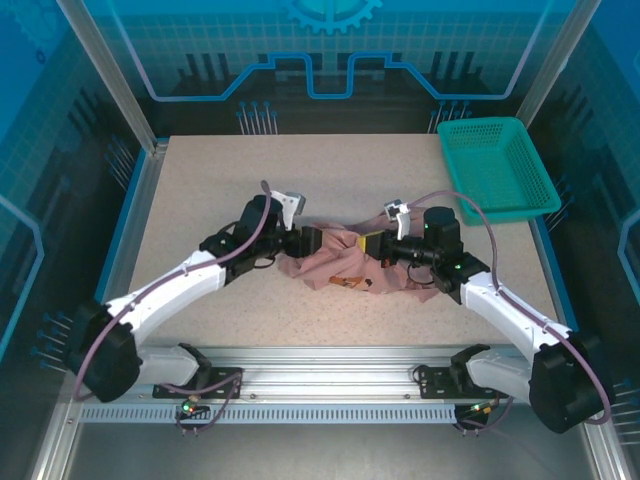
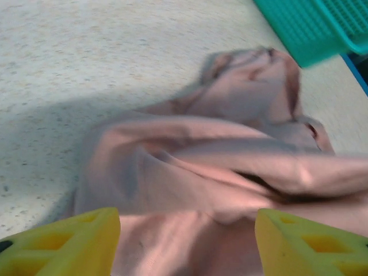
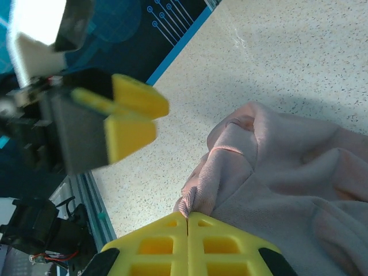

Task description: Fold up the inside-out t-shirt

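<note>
On the left, the left gripper (image 2: 187, 244): yellow jaws well apart, nothing in them. They straddle a rumpled stretch of the dusty salmon-pink soft cloth t-shirt (image 1: 345, 265) just beneath. The t-shirt is a crumpled heap mid-way across the speckled beige tabletop (image 1: 200, 180), between the two wrists. It's not spread out, and by my read no fold is made yet. Next, the right gripper (image 3: 187, 218): jaws shut tight, with a thin ridge of t-shirt edge pinched at the very tips. Far right corner: teal plastic mesh basket (image 1: 497, 165), close beside the cloth.

Risks as I see them:
- The right pinch is shallow, so a brisk pull could slip it free.
- The left side has no hold, so a pull from the right likely drags the whole heap instead of opening it.
- The left closing where it hangs may bite several layers at once.
- The grippers are near each other, so a careless swing could knock them together.

Views:
- Overhead gives the heap outline and basket position, not the jaw state.
- The left wrist camera settles the open gap.
- The right wrist camera shows the pinch, plus the left gripper blurred beside the heap.
</note>
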Available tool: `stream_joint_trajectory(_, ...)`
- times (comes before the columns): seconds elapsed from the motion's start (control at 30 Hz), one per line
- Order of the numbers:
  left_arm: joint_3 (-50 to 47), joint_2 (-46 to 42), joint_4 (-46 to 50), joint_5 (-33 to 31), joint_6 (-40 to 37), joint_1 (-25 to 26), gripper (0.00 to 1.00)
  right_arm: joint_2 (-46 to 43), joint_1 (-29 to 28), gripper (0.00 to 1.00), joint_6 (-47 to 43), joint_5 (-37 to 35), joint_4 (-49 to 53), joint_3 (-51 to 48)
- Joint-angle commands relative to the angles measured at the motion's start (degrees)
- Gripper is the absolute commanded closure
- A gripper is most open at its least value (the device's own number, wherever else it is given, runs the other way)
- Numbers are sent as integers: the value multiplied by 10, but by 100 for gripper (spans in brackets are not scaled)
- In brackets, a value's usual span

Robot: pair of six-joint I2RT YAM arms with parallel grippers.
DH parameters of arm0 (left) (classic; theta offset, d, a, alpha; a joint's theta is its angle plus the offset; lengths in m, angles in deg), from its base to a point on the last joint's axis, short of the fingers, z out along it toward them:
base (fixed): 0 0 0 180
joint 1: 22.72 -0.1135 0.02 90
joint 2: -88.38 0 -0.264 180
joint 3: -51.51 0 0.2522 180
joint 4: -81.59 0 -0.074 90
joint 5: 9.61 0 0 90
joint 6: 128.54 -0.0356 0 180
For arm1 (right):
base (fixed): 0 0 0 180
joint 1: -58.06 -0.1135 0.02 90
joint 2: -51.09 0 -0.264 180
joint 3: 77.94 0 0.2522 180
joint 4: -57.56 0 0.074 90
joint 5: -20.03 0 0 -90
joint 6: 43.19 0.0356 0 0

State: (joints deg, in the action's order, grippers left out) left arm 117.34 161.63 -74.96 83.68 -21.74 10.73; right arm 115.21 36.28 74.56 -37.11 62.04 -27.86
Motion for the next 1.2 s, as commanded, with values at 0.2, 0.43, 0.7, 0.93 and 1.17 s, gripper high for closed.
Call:
stream_joint_trajectory(0.2,59,109,1,111,47,8,32,-6,17,100,11,14,-15,21)
stream_joint_trajectory(0.43,98,191,-63,156,108,9,36,1,17,100,12,18,-26,17)
stream_joint_trajectory(0.7,130,228,-106,171,102,-3,100,-42,39,100,-26,-3,24,3)
stream_joint_trajectory(0.93,23,102,-276,283,149,-64,100,-92,73,100,-34,-52,77,-12)
stream_joint_trajectory(1.17,-12,31,-346,364,182,-86,100,-94,43,97,-49,-170,148,-4)
